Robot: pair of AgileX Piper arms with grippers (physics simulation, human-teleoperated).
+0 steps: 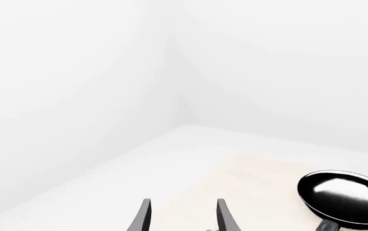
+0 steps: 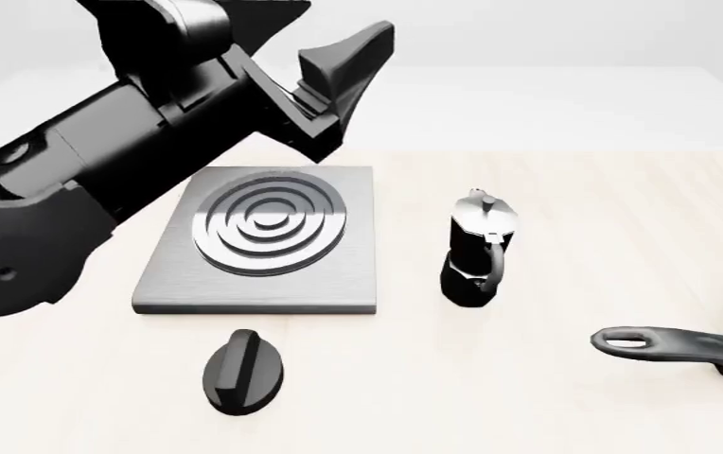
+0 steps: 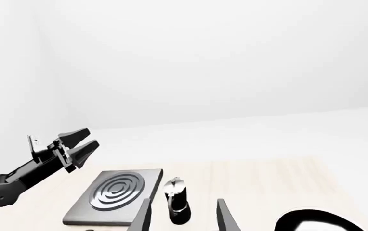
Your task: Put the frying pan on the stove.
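Observation:
The frying pan (image 2: pixel 664 342) lies at the table's right edge in the front view; only its slotted grey handle and a sliver of black rim show. Its glossy bowl (image 1: pixel 345 196) appears in the left wrist view, and part of its rim (image 3: pixel 312 220) in the right wrist view. The stove (image 2: pixel 267 236) lies flat at the left centre with nothing on it. My left gripper (image 2: pixel 324 43) hangs open high above the stove's far edge, empty. My right gripper (image 3: pixel 184 200) is open and empty, out of the front view, with the pan off to one side of it.
A black-and-silver moka pot (image 2: pixel 478 248) stands upright to the right of the stove, between it and the pan. A small black oval knob (image 2: pixel 244 371) lies in front of the stove. The left arm (image 3: pixel 36 168) crosses the right wrist view.

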